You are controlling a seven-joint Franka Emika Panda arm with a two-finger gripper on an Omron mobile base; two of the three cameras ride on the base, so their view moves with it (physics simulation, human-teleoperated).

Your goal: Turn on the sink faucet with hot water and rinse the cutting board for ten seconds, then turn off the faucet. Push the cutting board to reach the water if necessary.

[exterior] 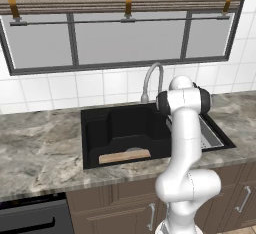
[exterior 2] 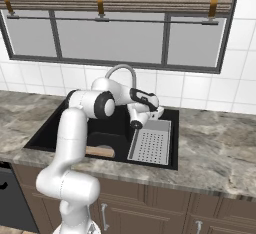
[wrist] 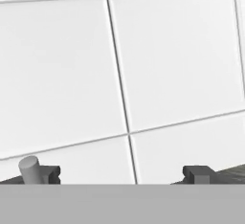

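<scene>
While facing white wall tiles (wrist: pixel 167 65), fingers (wrist: pixel 197 174) spread wide beside faucet (exterior: pixel 151 76).

white tiled wall (exterior: pixel 60 90), window (exterior: pixel 125 40), marble counter (exterior: pixel 35 148)

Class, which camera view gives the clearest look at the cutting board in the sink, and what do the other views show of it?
The left base view: the cutting board lies along the sink's near wall, its whole length unobstructed. In the right base view the robot's arm covers its left part, leaving a tan end visible. The hand view faces white wall tiles instead.
</scene>
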